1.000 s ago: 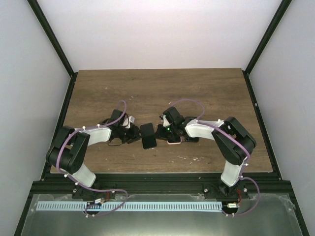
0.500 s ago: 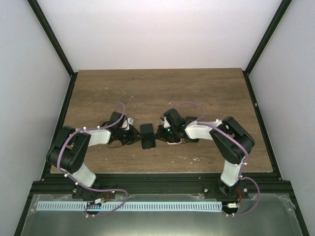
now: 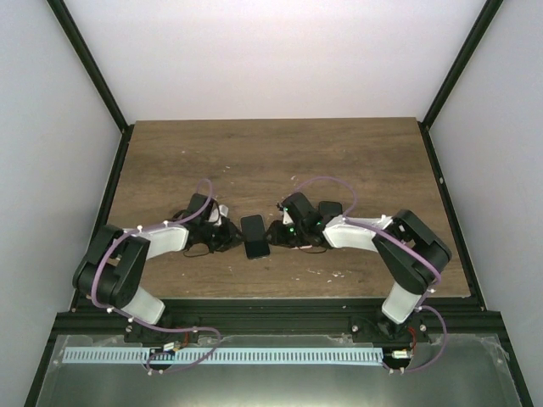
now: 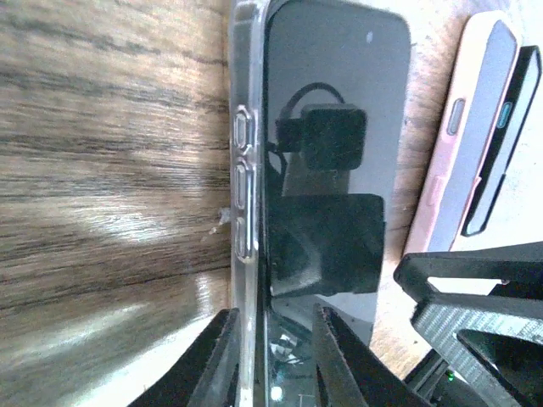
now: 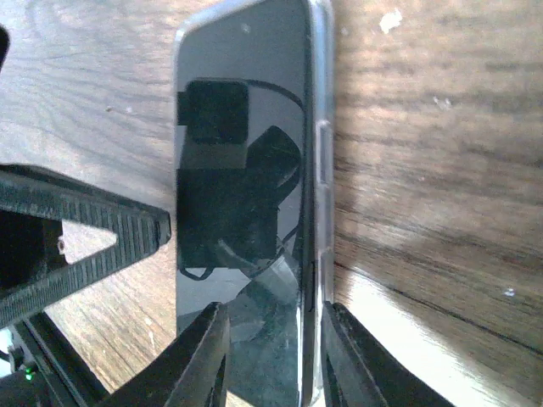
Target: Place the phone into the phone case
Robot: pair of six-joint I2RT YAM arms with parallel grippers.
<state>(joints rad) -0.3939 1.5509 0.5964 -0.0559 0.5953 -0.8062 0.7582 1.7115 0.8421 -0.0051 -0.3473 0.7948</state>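
A black phone [image 3: 254, 235] lies flat at the table's middle, seated in a clear case whose rim [image 4: 243, 170] shows along its button side. My left gripper [image 3: 231, 236] comes in from the left; in the left wrist view [image 4: 276, 312] one finger is outside the case wall and the other on the screen [image 4: 331, 127]. My right gripper [image 3: 277, 233] comes in from the right and, in the right wrist view [image 5: 273, 309], straddles the opposite cased edge [image 5: 321, 161] the same way. Both grippers are part open at the phone's edges.
A pink-cased phone [image 4: 454, 153] and a black slab [image 4: 509, 127] lie just right of the phone, beside the right gripper's fingers [image 4: 475, 288]. A dark object [image 3: 329, 209] sits by the right forearm. Bare wood table [image 3: 254, 153] lies behind.
My right gripper has stayed at the phone's right edge. My left gripper has stayed at the phone's left edge. The phone has not moved.
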